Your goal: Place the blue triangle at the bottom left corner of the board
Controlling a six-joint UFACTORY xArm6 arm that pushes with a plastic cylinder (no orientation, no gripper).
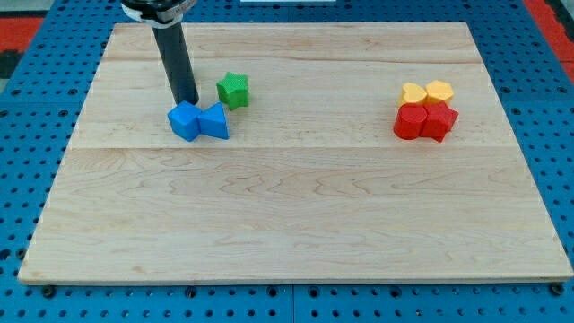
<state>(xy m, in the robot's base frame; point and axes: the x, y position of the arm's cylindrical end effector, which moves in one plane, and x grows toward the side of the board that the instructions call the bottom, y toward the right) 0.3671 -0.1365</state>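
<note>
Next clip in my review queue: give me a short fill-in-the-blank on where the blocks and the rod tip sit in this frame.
1. My tip sits just above the two ____ blocks, the blue cube and the blue triangle.
2. The green star lies to the view's ____ of my tip.
3. The yellow blocks sit directly above the ____ blocks at the view's right.
4. The blue triangle touches the blue cube on the cube's ____ side in the view.

Missing words: blue; right; red; right
</note>
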